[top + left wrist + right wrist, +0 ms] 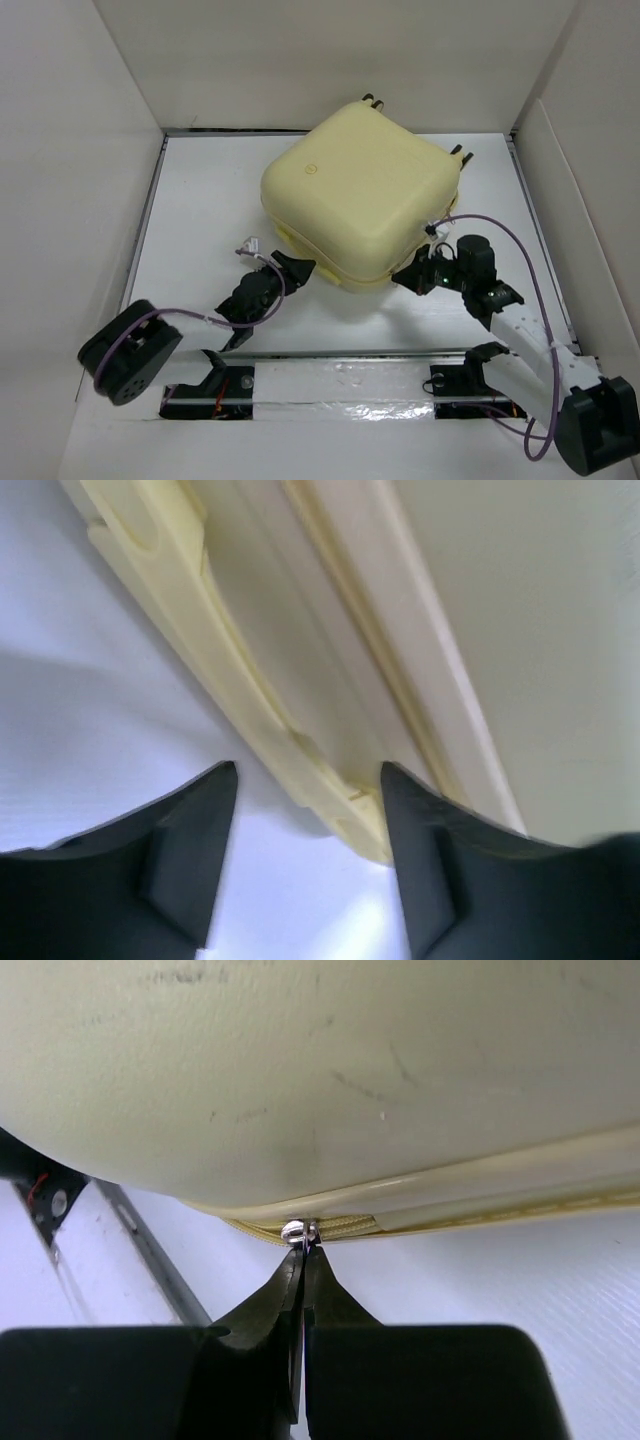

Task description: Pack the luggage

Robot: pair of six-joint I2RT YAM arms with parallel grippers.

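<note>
The pale yellow luggage (360, 195) lies closed on the white table, wheels toward the back wall, round emblem on its shell. My left gripper (297, 266) is open at its near left edge. In the left wrist view (308, 770) the case's yellow rim (250, 710) passes between the fingers, against the right one. My right gripper (412, 275) sits at the case's near right corner. In the right wrist view (304, 1252) it is shut on the silver zipper pull (298, 1231) at the yellow zipper tape under the shell (320, 1070).
White walls enclose the table on the left, back and right. A taped strip (345, 385) runs along the near edge between the arm bases. Purple cables loop from both arms.
</note>
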